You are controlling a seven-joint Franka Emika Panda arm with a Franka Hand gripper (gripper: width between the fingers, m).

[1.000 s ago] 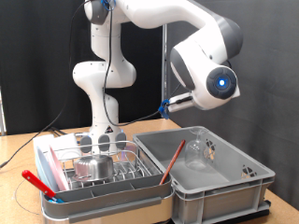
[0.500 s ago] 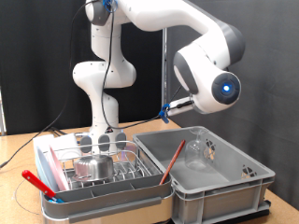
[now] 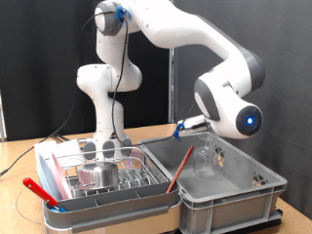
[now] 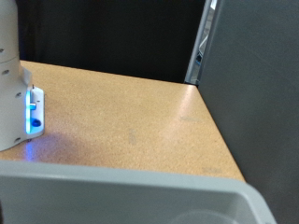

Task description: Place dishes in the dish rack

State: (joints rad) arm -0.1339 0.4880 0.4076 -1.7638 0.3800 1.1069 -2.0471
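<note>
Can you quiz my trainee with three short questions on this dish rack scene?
1. True or false: the steel cup sits in the dish rack.
2. Where is the clear glass? A) in the rack B) in the grey bin C) on the table
3. Fill in: the red stick leans inside the ____.

Key: 1 true. 2 B. 3 cutlery holder. The gripper's fingers do not show in either view, so nothing can be said to be held.
</note>
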